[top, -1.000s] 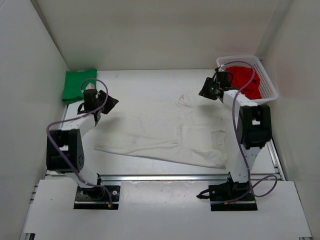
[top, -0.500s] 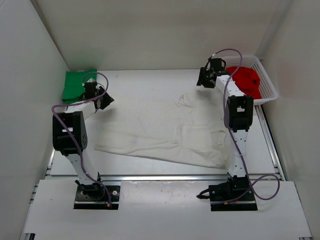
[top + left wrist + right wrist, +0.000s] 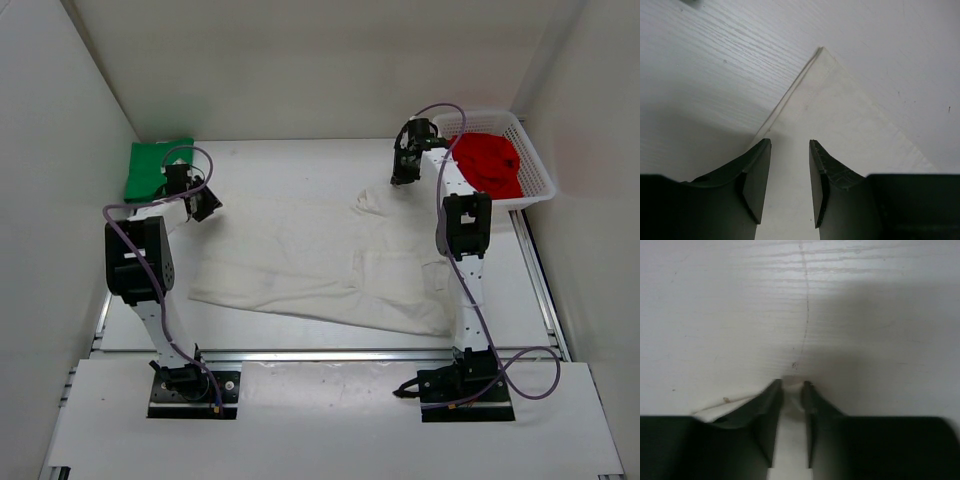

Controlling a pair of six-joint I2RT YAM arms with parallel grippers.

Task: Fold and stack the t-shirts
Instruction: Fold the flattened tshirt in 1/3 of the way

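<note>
The off-white t-shirt [image 3: 320,260] lies spread flat across the middle of the table. My left gripper [image 3: 200,204] is at its far left corner, open; in the left wrist view its jaws [image 3: 789,143] straddle the cloth's [image 3: 850,125] hem just behind the pointed corner. My right gripper [image 3: 402,178] is low at the shirt's far right edge, its jaws [image 3: 792,384] drawn narrow on a bunched fold of the off-white cloth [image 3: 790,440]. A green t-shirt [image 3: 155,168] lies folded at the back left. A red t-shirt [image 3: 487,165] sits crumpled in the basket.
The white mesh basket [image 3: 538,158] stands at the back right, just right of my right arm. White walls close the table on the left, back and right. A metal rail [image 3: 330,354] runs along the near edge.
My right gripper swung left from beside the basket, dropped to the shirt's far edge and narrowed onto the cloth. My left gripper edged back to the far left corner.
</note>
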